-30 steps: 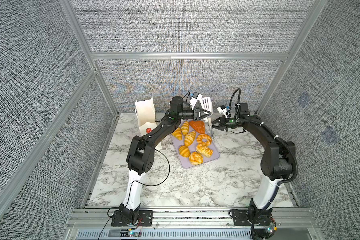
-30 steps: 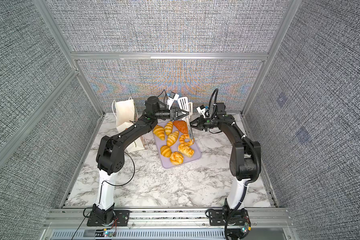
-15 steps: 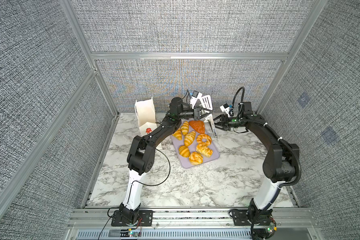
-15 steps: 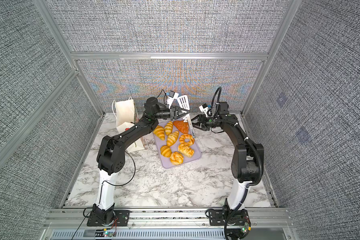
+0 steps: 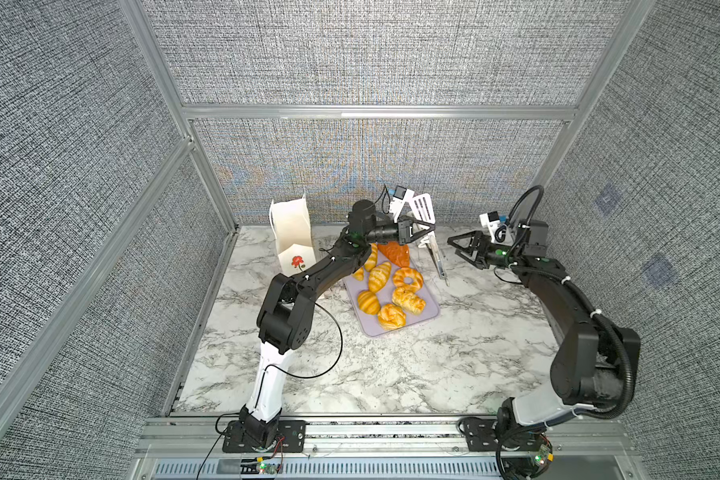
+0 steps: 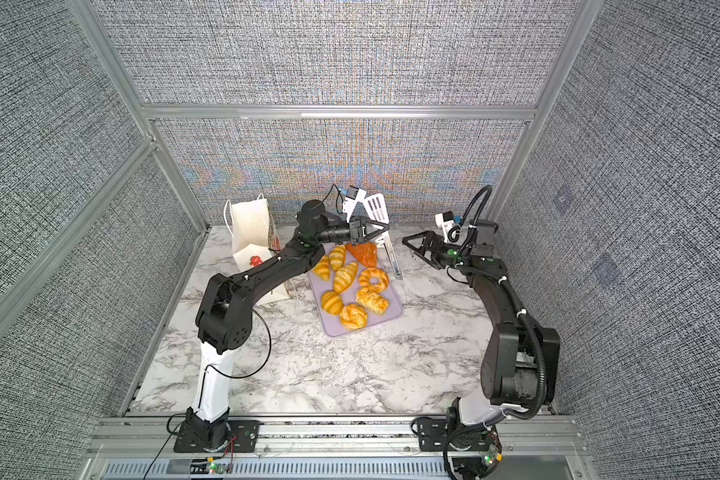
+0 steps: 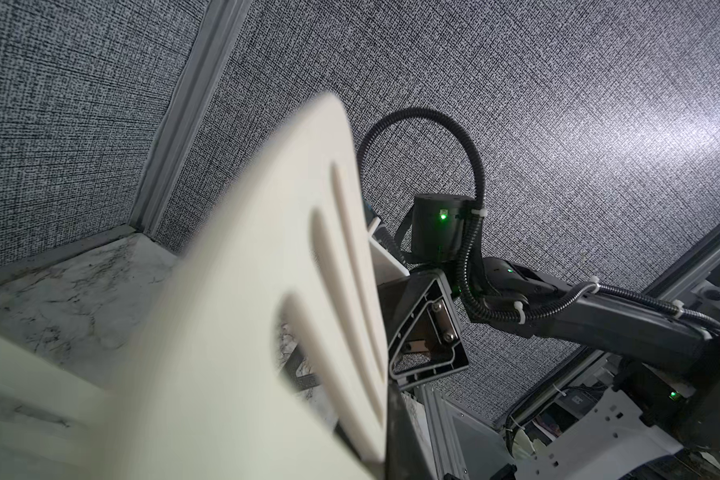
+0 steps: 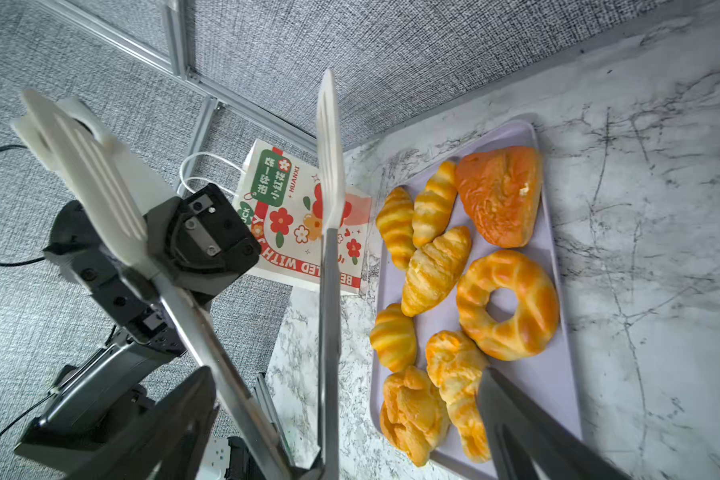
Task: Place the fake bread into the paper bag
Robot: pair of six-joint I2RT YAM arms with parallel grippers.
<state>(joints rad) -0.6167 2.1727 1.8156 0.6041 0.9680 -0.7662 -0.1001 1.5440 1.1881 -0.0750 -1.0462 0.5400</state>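
Looks like a robotics lab test cell to me, not a real kitchen. I'm driving two black arms (image 5: 308, 278) bolted to a slotted aluminium rail (image 5: 391, 432), boxed in by grey woven panels (image 5: 350, 54) on aluminium framing (image 5: 375, 112). The marble tabletop (image 5: 391, 374) is probably just a printed surface, hard to tell from up here. Glossy fake bread (image 5: 379, 276) on a lilac tray (image 5: 416, 322) reads as props, not lunch.

1. Our left arm (image 5: 325, 270) rises from its base at the lower left of a top view and stretches toward the upper centre.
2. Our left gripper (image 5: 427, 229) points rightward, jaws pinched on the tongs (image 5: 423, 206).
3. Our right arm (image 5: 558, 299) climbs from the lower right, elbow near the right edge, forearm reaching leftward.
4. Our right gripper (image 5: 454, 243) faces the left one across a gap, jaws spread wide.
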